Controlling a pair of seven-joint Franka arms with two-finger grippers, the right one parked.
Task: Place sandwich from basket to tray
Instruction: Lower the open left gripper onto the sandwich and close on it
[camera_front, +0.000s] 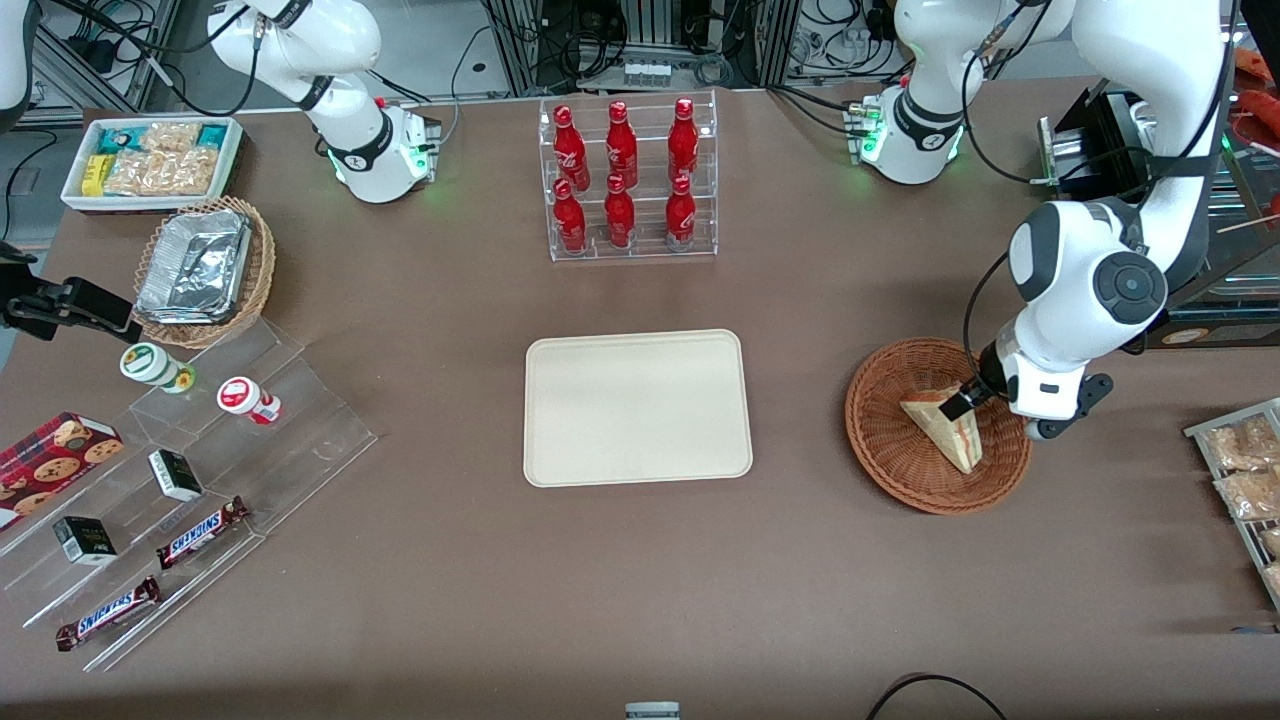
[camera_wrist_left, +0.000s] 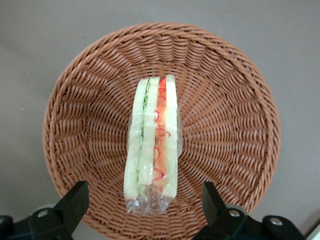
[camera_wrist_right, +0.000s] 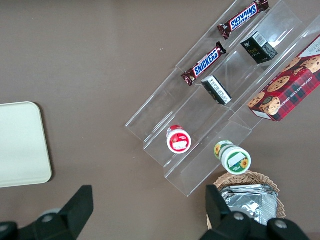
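Sandwich (camera_wrist_left: 152, 142) in basket (camera_wrist_left: 230, 125), seemingly untouched, under spread end effector (camera_wrist_left: 145, 205)

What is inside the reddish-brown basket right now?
Only the sandwich, standing on edge in the basket. The open gripper straddles it from above. The weave beneath the sandwich is hidden.

1. Brown matte table (camera_front: 640, 580) fills most of the front view; even overhead light, soft shadows only
2. Past the table's edge farthest from the front camera: pale grey floor (camera_front: 440, 45) with black cables (camera_front: 850, 30) and metal frame legs (camera_front: 520, 40)
3. Black equipment stand (camera_front: 1110, 135) at the working arm's end of the table
4. No walls or windows visible
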